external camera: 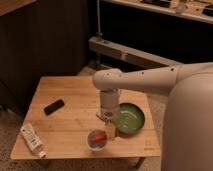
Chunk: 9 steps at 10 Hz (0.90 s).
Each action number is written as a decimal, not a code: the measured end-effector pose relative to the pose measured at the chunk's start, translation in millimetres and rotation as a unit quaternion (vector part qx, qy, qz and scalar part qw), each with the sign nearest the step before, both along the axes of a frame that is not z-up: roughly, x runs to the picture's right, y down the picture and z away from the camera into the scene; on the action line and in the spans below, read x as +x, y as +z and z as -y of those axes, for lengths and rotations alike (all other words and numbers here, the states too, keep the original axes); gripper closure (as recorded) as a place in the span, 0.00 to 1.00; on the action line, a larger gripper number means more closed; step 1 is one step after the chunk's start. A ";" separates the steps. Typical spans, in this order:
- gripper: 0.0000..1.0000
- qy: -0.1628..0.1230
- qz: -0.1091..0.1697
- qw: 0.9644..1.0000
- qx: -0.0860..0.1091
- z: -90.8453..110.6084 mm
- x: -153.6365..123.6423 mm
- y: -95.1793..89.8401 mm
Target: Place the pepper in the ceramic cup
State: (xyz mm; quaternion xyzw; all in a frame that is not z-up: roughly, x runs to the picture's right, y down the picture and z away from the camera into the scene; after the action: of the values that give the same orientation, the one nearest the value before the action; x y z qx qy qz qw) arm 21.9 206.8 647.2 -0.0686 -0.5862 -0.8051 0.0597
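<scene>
The ceramic cup (96, 141) is a small pale round cup near the front edge of the wooden table (70, 105). The orange-red pepper (98, 135) lies inside the cup. My gripper (108, 131) hangs from the white arm just above the cup's right rim, next to the pepper's right end.
A wide green plate (129, 118) sits just right of the cup, partly behind the arm. A black phone-like object (53, 106) lies at the table's left. A white tube (31, 139) lies at the front left corner. Dark shelving stands behind the table.
</scene>
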 end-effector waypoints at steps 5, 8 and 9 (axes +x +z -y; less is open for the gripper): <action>0.35 0.003 0.002 1.000 0.007 0.1 2.8 -1.9; 0.20 0.009 -0.004 1.000 0.012 0.4 6.7 -2.4; 0.20 0.009 -0.004 1.000 0.012 0.3 7.0 -2.4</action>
State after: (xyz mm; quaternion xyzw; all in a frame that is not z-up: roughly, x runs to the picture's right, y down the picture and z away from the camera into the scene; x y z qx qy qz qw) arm 28.9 206.5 644.9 -0.0660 -0.5766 -0.8113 0.0697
